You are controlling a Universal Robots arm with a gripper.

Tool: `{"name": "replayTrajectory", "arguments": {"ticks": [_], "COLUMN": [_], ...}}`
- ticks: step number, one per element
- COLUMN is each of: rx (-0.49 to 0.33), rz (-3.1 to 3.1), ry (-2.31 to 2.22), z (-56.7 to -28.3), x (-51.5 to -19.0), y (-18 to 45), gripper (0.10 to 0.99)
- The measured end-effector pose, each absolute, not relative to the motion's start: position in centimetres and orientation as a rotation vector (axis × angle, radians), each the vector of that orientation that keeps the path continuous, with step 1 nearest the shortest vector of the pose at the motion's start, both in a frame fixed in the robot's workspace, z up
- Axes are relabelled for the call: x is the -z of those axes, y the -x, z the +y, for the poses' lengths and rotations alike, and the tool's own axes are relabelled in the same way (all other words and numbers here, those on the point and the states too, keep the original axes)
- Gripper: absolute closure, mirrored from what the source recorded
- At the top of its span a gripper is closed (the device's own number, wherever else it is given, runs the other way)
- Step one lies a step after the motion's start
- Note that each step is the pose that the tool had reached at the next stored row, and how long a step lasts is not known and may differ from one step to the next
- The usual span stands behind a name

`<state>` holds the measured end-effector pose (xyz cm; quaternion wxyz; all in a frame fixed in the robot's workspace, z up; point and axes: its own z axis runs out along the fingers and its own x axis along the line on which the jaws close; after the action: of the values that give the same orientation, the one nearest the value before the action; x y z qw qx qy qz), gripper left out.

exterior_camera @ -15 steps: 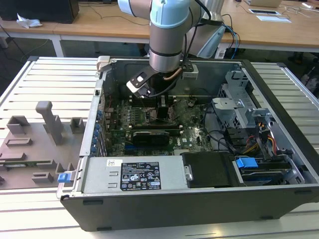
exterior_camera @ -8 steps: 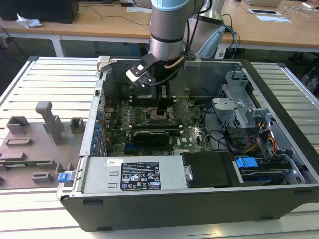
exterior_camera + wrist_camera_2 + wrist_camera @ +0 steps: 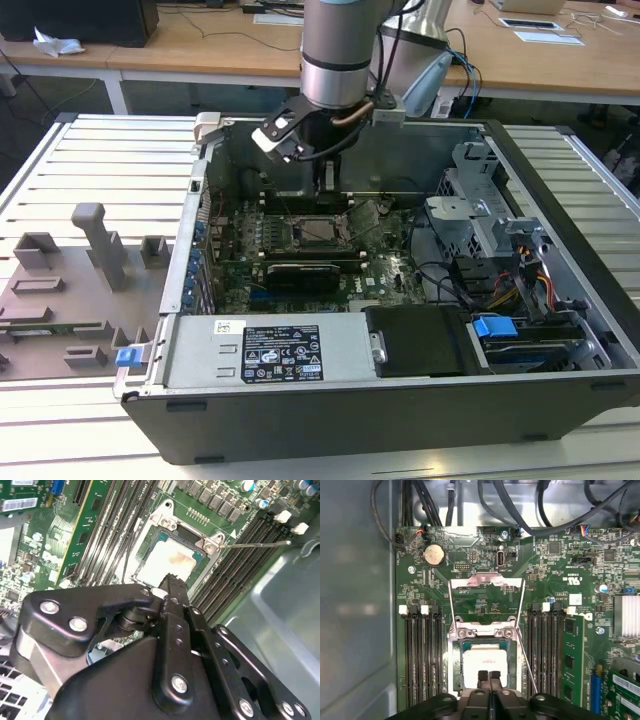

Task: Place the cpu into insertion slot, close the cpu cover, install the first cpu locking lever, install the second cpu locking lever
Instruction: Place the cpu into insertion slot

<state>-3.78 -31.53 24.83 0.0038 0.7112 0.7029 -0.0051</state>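
Note:
The cpu (image 3: pixel 485 661) lies flat in the insertion slot (image 3: pixel 454 665), its pale metal top showing. In the second wrist view the cpu (image 3: pixel 167 560) sits just beyond the fingertips. The cpu cover (image 3: pixel 486 581) is swung open and stands up from its hinge, with green board visible through its window. One thin locking lever (image 3: pixel 526 662) sticks out unlatched beside the socket, also seen as a lever (image 3: pixel 255 544) in the second wrist view. My gripper (image 3: pixel 489 676) hovers over the near edge of the cpu, fingers shut together with nothing between them. In the exterior view the gripper (image 3: pixel 325 180) hangs above the socket (image 3: pixel 316 230).
Black memory slots (image 3: pixel 420 655) flank the socket on both sides. Cables (image 3: pixel 485 505) run along the case wall behind the board. The grey case wall (image 3: pixel 355 605) stands close by. A power supply (image 3: pixel 280 350) and drive cage (image 3: pixel 500 260) fill the case's near and right parts.

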Motion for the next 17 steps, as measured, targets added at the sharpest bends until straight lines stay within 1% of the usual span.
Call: {"name": "replayTrajectory", "arguments": {"ticks": [4,9,14,17], "rx": [0.016,0.016,0.016,0.016], "rz": [2.203,2.203,2.203,2.203], "ry": [-2.229,-2.229,-2.229,-2.229], "z": [-31.5,-31.5,-31.5,-31.5], "x": [-27.1,-29.0,-30.5,-30.7], "y": [3.8,3.8,3.8,3.8], "gripper": [0.98,0.98,0.98,0.98]}}
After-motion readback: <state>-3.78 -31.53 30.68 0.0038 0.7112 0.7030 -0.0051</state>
